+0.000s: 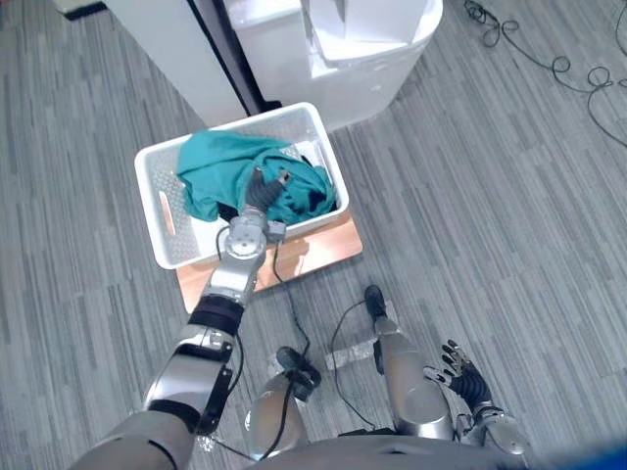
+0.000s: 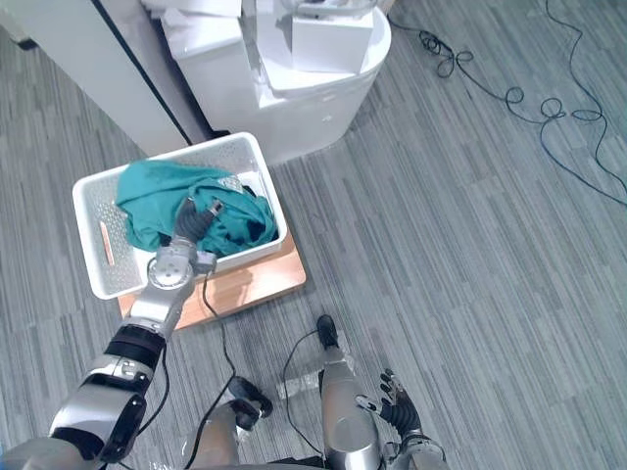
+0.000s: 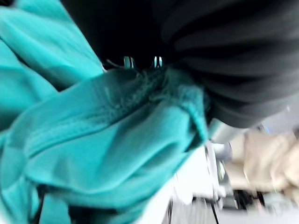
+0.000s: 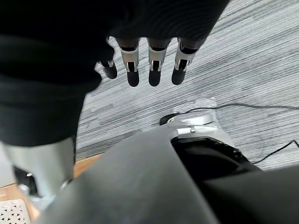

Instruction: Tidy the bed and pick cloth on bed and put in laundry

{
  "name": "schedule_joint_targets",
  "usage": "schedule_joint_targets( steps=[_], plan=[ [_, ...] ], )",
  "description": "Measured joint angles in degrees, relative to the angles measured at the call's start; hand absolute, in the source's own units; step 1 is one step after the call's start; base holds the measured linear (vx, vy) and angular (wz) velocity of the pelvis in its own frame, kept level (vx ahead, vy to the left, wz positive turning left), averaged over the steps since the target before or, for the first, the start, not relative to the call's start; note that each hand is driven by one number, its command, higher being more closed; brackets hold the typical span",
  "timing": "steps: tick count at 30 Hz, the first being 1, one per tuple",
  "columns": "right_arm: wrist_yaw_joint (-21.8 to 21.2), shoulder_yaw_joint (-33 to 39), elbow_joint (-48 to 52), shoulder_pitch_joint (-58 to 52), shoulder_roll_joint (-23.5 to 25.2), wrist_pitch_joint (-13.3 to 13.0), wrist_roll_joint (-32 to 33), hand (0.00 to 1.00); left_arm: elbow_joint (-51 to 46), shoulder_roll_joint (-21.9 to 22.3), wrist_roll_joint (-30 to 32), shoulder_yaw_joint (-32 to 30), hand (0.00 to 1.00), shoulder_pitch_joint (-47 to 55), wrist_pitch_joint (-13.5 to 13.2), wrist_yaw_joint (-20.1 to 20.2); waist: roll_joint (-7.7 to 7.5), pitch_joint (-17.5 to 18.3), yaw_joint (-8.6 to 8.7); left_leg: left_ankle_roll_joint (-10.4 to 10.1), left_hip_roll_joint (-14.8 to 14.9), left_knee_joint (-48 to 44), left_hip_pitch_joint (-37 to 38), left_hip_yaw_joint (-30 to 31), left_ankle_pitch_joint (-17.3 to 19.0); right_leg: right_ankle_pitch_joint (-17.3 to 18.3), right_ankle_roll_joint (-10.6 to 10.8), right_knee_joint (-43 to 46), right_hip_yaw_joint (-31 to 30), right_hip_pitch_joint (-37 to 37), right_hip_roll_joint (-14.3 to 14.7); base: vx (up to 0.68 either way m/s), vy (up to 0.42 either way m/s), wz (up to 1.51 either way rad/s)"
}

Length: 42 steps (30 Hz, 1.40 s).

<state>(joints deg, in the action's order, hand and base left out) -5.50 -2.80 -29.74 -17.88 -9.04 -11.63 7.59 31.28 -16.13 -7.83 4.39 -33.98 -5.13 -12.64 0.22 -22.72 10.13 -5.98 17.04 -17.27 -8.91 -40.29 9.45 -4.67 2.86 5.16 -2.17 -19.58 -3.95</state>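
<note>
In the white laundry basket (image 1: 168, 238), at the left of the scene, lies the teal cloth (image 1: 220, 166), bunched in a loose heap that fills the basket's middle and right part. Bare mesh floor shows to the left of the left hand (image 1: 261, 191). That hand reaches in from the near side and rests on top of the cloth, toward the heap's right half. From its own wrist view the teal folds press right up against the hand's dark ribbed cover and hide what lies past it, so I cannot tell whether the hand grips the cloth or merely rests in it.

Under the basket is a small wooden stand (image 1: 315, 251), its bare near edge and right corner sticking out just below and to the right of the left hand. Beyond the hand, past the basket's far rim, stands a white rounded unit (image 1: 343, 69) on the grey striped carpet (image 1: 509, 215).

Farther right, well apart from the basket and close to the robot, the right hand (image 1: 465, 377) hangs over bare carpet. Its fingers (image 4: 155, 70) are straight and slightly spread, holding nothing. Far beyond this hand, black cables (image 1: 554, 64) loop on the carpet.
</note>
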Motion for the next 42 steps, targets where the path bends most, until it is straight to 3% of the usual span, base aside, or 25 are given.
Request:
schedule_joint_targets(
  steps=[1,2,5,10,19,28,32,37,39,42],
  plan=[
    [0.0,-0.1,0.6,0.0,-0.1,0.0,0.0,0.0,0.0,-0.2,0.0,-0.4,1.0,-1.0,0.1,-1.3,-0.2,-0.7,-0.25,0.0,0.1,-0.3,-0.2,0.1,0.1,0.0,0.0,0.0,0.0,-0.1,0.0,-0.05,-0.051,0.04],
    [0.0,-0.2,0.8,0.0,-0.1,0.0,0.1,0.0,0.0,-0.4,0.0,-0.7,0.0,-1.5,0.2,-2.2,-0.31,-1.1,-0.43,0.0,0.2,-0.5,-0.3,0.2,0.2,0.0,0.0,0.1,0.2,-0.1,0.0,-0.05,-0.056,0.06],
    [0.1,-0.2,1.2,0.0,-0.1,0.0,0.1,0.0,0.0,-0.7,-1.4,-2.5,0.0,-2.3,0.2,-4.0,-0.34,-1.2,-0.38,0.1,0.8,-1.6,-1.2,0.9,0.7,0.0,0.0,0.2,0.9,-0.2,0.0,-0.03,-0.043,0.1],
    [-0.1,-0.2,1.2,-0.1,-0.1,-0.1,0.1,0.0,0.0,-0.9,-2.9,-4.4,0.0,-3.6,-0.3,-3.4,-0.36,-1.2,-0.89,0.2,0.9,-1.9,-1.6,1.5,0.7,0.0,0.0,0.2,1.5,0.0,-0.1,-0.01,-0.034,0.05],
    [-0.6,-0.3,1.1,-0.2,0.0,-0.6,0.2,0.0,-0.1,-1.2,-2.8,-5.5,0.0,-2.8,-0.4,1.7,-0.48,-0.9,-1.92,0.0,0.9,-1.1,3.1,1.1,0.9,0.0,0.0,-0.2,2.1,4.6,-0.1,-0.02,-0.011,0.03],
    [-1.1,0.1,-2.5,-0.8,0.8,0.0,0.0,0.0,-0.2,-1.3,-2.4,-6.7,0.0,2.1,1.0,4.2,-0.41,4.3,-1.74,-0.4,0.3,1.2,6.0,0.2,-0.2,0.0,0.0,-2.1,2.3,7.2,0.0,0.0,-0.024,0.0],
    [-1.3,0.7,-4.3,-1.1,1.4,0.0,-0.1,0.0,-0.2,-1.9,-1.2,-6.8,0.0,4.4,2.5,7.0,-0.25,6.7,-1.65,-0.7,-0.5,3.4,8.3,0.2,-1.1,0.0,0.0,-3.2,2.8,9.5,-0.1,0.01,-0.008,0.02],
    [-2.7,2.8,-5.5,-1.2,1.7,0.0,-1.3,0.0,-0.2,-2.8,2.8,-7.2,0.0,6.4,6.5,13.9,0.25,8.6,-1.61,-0.9,-1.3,5.4,10.2,0.2,-2.0,0.0,0.0,-4.2,2.9,11.2,-0.3,0.0,-0.006,0.02],
    [-3.4,3.4,-6.1,-1.2,1.7,0.0,-2.8,0.0,-0.2,-3.3,8.2,-7.0,0.0,6.7,8.7,18.5,0.51,9.0,-1.57,-1.0,-1.7,6.4,11.3,0.1,-2.5,-0.1,0.0,-4.4,2.9,12.2,-0.3,0.0,0.0,0.0],
    [-3.7,4.6,-7.3,-1.2,1.8,0.1,-4.5,0.0,-0.2,-5.8,13.9,-5.8,0.0,6.9,9.8,21.5,1.21,9.8,-0.89,-1.0,-2.4,8.0,11.9,-0.1,-3.2,-0.1,0.0,-4.4,2.8,12.2,-0.6,0.0,0.0,0.0]
  ],
)
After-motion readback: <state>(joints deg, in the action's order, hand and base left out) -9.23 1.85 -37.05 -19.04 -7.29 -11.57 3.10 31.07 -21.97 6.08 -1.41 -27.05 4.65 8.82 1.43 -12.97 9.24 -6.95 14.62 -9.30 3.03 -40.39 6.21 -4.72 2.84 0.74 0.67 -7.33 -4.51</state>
